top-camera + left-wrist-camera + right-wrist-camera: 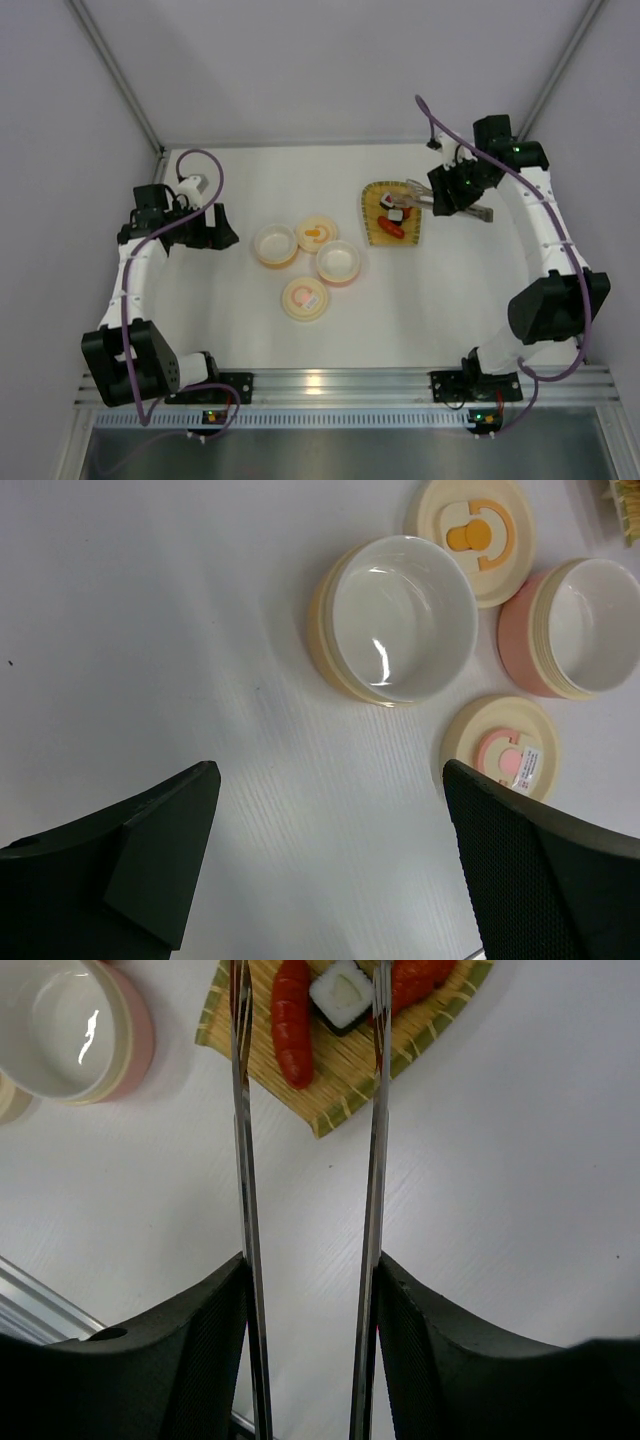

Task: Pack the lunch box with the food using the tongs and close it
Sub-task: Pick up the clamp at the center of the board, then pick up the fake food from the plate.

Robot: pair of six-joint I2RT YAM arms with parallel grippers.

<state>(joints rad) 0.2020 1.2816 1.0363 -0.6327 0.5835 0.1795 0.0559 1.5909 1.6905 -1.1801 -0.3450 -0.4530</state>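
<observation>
Over the woven tray (pixel 340 1085), the tongs (pixel 243 1160) stand spread, held by the right gripper (pixel 310 1285). Between their arms lie the red sausage (pixel 292 1020) and the sushi roll (pixel 342 995), the orange-red piece (pixel 420 978) just outside.

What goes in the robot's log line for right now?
left tool: open | right tool: shut on tongs | tongs: over tray, sausage and sushi roll between arms | bowls: empty

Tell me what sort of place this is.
Probably a robotics lab test cell, not a kitchen: white table enclosed by blank panel walls, an aluminium mounting rail, toy food on a woven tray.
</observation>
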